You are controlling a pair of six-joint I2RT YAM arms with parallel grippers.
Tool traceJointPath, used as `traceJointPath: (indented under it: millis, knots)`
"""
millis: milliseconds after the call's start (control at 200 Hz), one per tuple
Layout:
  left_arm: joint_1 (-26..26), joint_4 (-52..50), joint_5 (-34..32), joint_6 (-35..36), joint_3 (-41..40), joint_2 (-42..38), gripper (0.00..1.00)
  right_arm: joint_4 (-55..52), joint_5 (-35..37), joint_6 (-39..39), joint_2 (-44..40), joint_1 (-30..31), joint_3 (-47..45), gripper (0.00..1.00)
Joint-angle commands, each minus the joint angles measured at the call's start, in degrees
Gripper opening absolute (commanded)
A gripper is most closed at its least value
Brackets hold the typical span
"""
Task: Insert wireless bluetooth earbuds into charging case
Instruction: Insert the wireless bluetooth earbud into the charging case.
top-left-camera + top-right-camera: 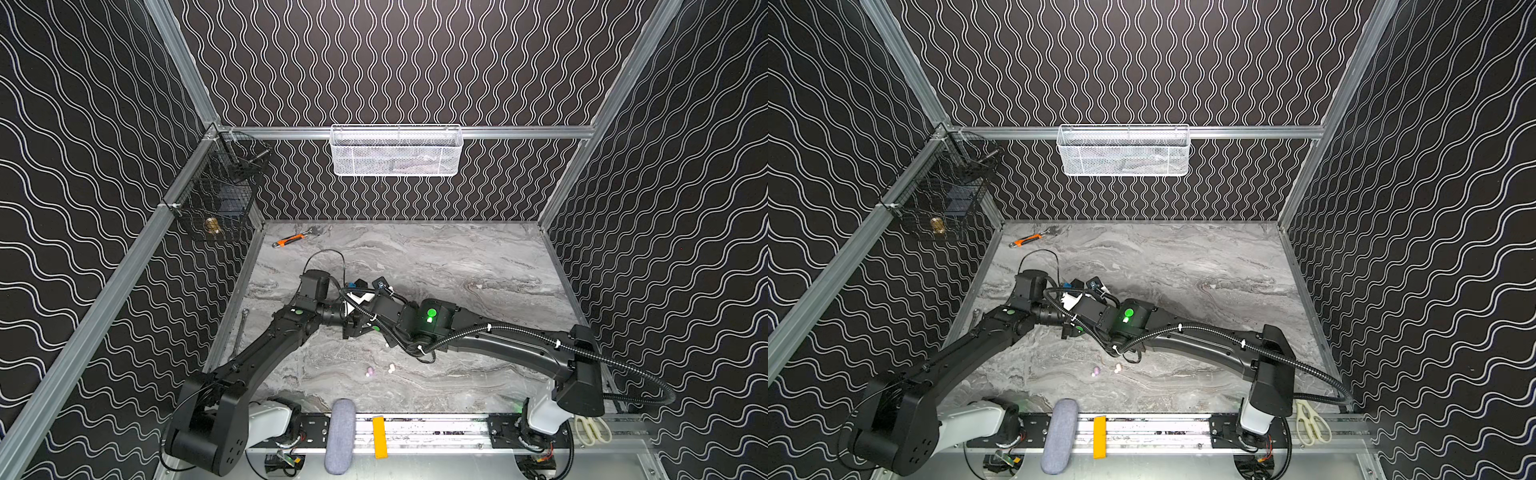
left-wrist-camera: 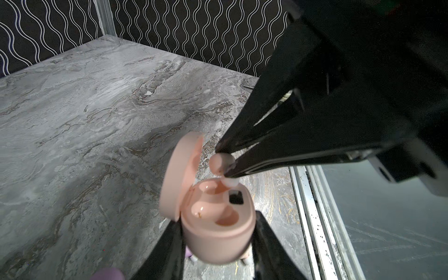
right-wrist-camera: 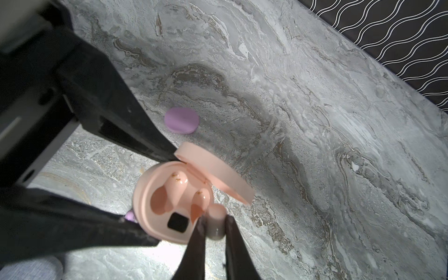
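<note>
Left wrist view: left pincer (image 2: 217, 230) is clenched on the body of the peach-pink oval plastic charging case (image 2: 213, 242), hinged lid (image 2: 179, 174) open, both sockets empty. Right pincer (image 2: 223, 162) grasps a small rounded peach-pink plastic earbud (image 2: 218, 164) just above the far socket; whether the bud touches the rim cannot be told. Risk: the grip is on the bud's rounded head, so a tilted descent may catch the rim and squeeze the bud out of the tips, and a hard push may twist the case in its grip. Right wrist view: right pincer (image 3: 215, 219) holds the bud (image 3: 215, 228) at the case (image 3: 160, 194) edge, seemingly not squarely over a socket; letting go here would likely drop it onto the grey marbled surface (image 3: 315, 121). A closed lilac oval case (image 3: 181, 120) lies apart. Top view: left arm (image 1: 266, 345) and right arm (image 1: 511, 345) reach inward well above the table, wrists crowded together left of centre, pincers hidden; wrist contact is a hazard. A lilac bud (image 1: 370, 371) and a peach-pink bud (image 1: 391, 368) lie loose nearer the front.
</note>
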Motion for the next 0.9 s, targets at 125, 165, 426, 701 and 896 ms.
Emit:
traceJointPath:
  millis: [125, 165, 426, 701, 896]
  knots:
    - [0.0, 3.43, 1.14, -0.53, 0.25, -0.55, 0.26, 0.27, -1.62, 0.58, 0.54, -0.29, 0.68, 0.16]
    - [0.02, 3.41, 1.22, -0.55, 0.19, -0.6, 0.26, 0.26, -1.61, 0.51, 0.55, -0.26, 0.96, 0.16]
    - [-0.01, 3.42, 1.25, -0.35, 0.17, -0.38, 0.26, 0.55, -1.91, -0.33, 1.25, -0.32, 2.56, 0.15]
    - [0.01, 3.52, 0.72, -0.26, 0.38, -0.29, 0.26, -0.19, -4.1, -0.62, 1.34, -0.29, 2.45, 0.16]
    - [-0.04, 3.6, 0.71, -0.52, 0.59, -0.35, 0.26, -1.66, -4.24, -0.66, 1.86, -0.29, 2.35, 0.15]
